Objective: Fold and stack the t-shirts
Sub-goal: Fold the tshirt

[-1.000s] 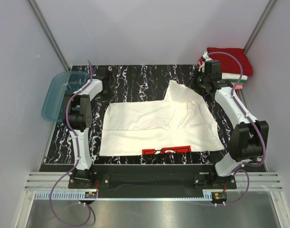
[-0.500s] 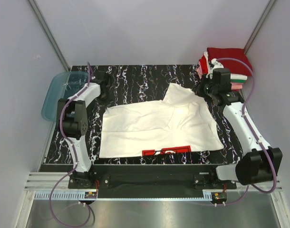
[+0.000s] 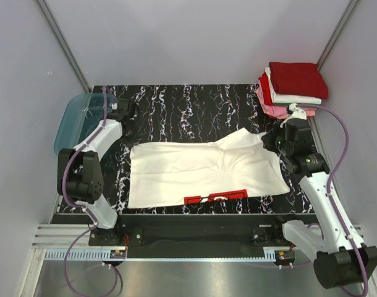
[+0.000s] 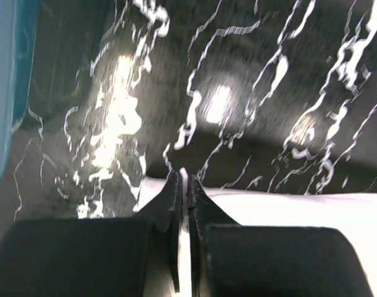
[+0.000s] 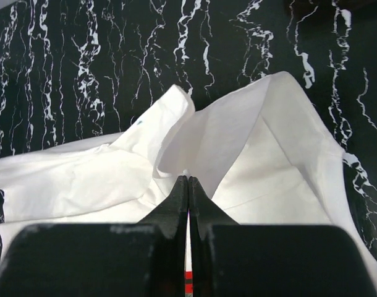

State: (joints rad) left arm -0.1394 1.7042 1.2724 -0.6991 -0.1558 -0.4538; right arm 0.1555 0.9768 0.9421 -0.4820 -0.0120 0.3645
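Top external view: the white tee lies partly folded on the tabletop, long axis left to right, red print at the near edge. The right gripper is clamped on a raised fold at its far right corner. The left gripper, jaws together, sits at its far left corner, near the tub. Folded tees are stacked far right.

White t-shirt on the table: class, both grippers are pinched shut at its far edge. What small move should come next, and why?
The left gripper pinches the far-left corner of the white t-shirt, the right gripper its rumpled far-right part; the shirt lies partly folded. So probably lift both slightly and carry that edge toward the red print at the near hem.
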